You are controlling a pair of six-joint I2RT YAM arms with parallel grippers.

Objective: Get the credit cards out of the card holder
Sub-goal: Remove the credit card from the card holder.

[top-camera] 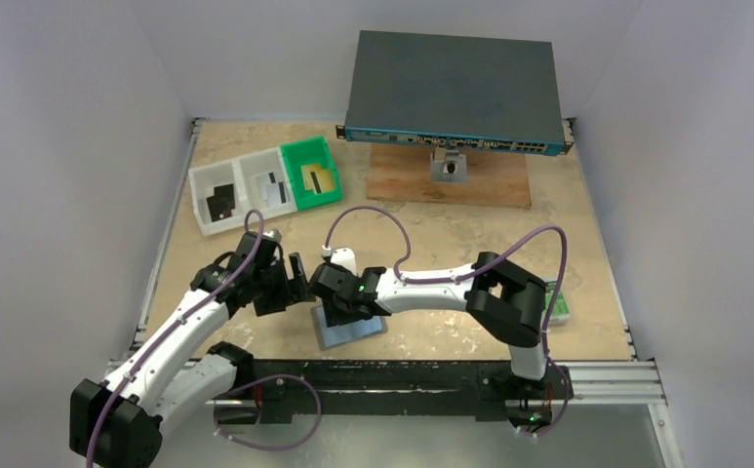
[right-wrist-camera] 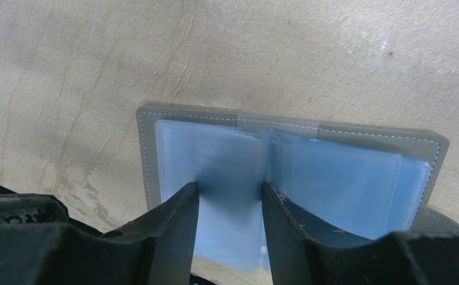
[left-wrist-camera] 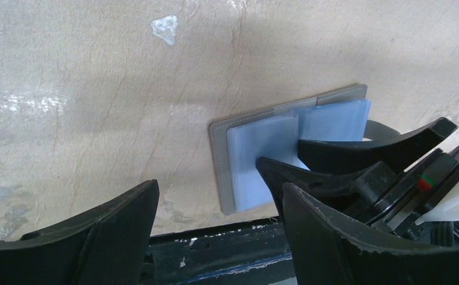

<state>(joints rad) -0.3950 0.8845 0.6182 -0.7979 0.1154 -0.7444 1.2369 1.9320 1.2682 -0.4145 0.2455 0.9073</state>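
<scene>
The card holder (top-camera: pixel 358 330) lies open near the table's front edge, grey cover down and bluish clear pockets up. No card shows in its pockets (right-wrist-camera: pixel 334 172). My right gripper (top-camera: pixel 341 304) is over it, jaws a little apart with nothing between them, and its fingertips (right-wrist-camera: pixel 186 196) rest on the left pocket page. My left gripper (top-camera: pixel 293 283) is open and empty just left of the holder (left-wrist-camera: pixel 256 160). The right gripper's fingers (left-wrist-camera: pixel 334 148) show in the left wrist view. Black credit cards (top-camera: pixel 221 203), silver-grey ones (top-camera: pixel 273 185) and a gold one (top-camera: pixel 319 178) lie in trays at the back left.
A large dark grey box with ports (top-camera: pixel 456 93) stands on a wooden board (top-camera: pixel 451 180) at the back. Two white trays (top-camera: pixel 202 175) and a green tray (top-camera: pixel 304 151) stand at the back left. A small green-edged object (top-camera: pixel 556 304) lies at the right. A black rail (top-camera: pixel 412 375) runs along the front edge.
</scene>
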